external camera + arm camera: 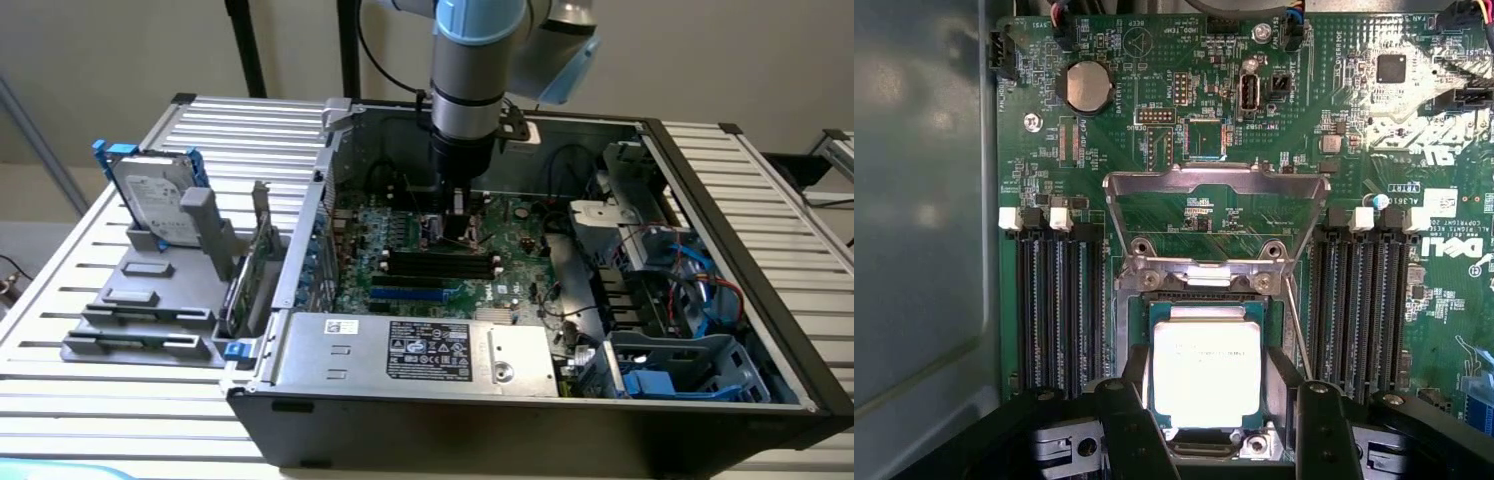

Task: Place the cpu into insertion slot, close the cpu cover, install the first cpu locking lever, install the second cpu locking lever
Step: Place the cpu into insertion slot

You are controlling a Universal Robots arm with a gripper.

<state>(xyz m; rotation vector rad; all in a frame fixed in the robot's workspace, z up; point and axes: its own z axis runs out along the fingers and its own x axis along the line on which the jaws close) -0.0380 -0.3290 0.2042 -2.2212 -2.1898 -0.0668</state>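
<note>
**Operator:** Where is the cpu?

**Spotter:** Your cpu (1207, 372) lies flat inside the insertion slot (1139, 325), right between the two fingers (1126, 420) of your gripper (1217, 392). It looks level. The fingers hide its side edges, though, so I cannot swear it is fully down.

**Operator:** And the jaws?

**Spotter:** They are spread wide, one finger on each side of the chip. As far as I can make out, you are pinching the cpu by its two side edges.

**Operator:** How would it handle?

**Spotter:** I judge it light, thin and stiff, with a smooth metal top that could slip. I would treat it as fragile, and the slot under it too. The place to hold it is by two opposite edges, kept flat, never by the faces.

**Operator:** What is around me?

**Spotter:** Just beyond your fingertips the cpu cover (1214, 182) stands tipped up on its hinge, apart from the chip. A thin metal rod runs close beside one finger, probably a locking lever (1297, 330). Long black memory slots (1059, 310) flank your gripper on both sides, all on the green circuit board (1104, 140). In the exterior view your arm (470, 70) stands upright over the open computer case (534, 430).
</note>
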